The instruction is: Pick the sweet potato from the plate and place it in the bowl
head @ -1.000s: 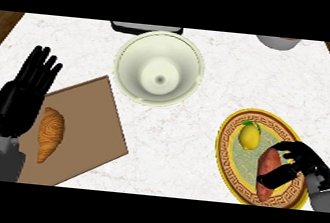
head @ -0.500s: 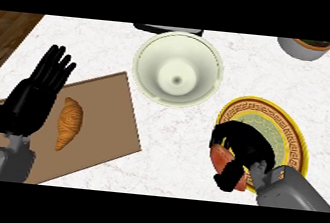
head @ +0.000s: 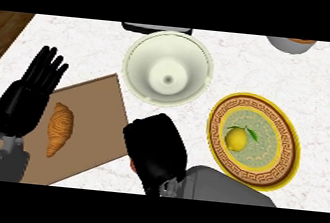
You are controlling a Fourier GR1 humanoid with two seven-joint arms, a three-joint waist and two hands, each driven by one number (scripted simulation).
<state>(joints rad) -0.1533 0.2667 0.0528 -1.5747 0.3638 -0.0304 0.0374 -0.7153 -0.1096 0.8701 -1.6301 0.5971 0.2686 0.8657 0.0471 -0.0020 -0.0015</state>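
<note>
Can see only a small reddish bit of the sweet potato (head: 132, 164), peeking out at the lower left of the right robot hand (head: 155, 150). Looks held there, with the black fingers curled round it and hiding the rest. Is not lying on the plate (head: 215, 133), and is not in the bowl (head: 132, 65) yet. Hangs over the bare table (head: 275, 74), between the plate on the right and the wooden board (head: 94, 101) on the left, just below the bowl. So probably means the picking up is done and the putting down is left. Needs a short trip up to the bowl, then an opening of the fingers over its middle. Shows nothing inside the pale bowl, so plenty of room there. Leaves only a yellow lemon (head: 237, 138) with a green leaf on the plate. Has a croissant (head: 60, 134) lying on the board. Shows the left robot hand (head: 29, 95) at the left edge, open, fingers straight up, resting and holding nothing. Has a grey cup (head: 293, 44) at the far right corner and a dark thing (head: 157, 29) just behind the bowl, too cut off to name.
</note>
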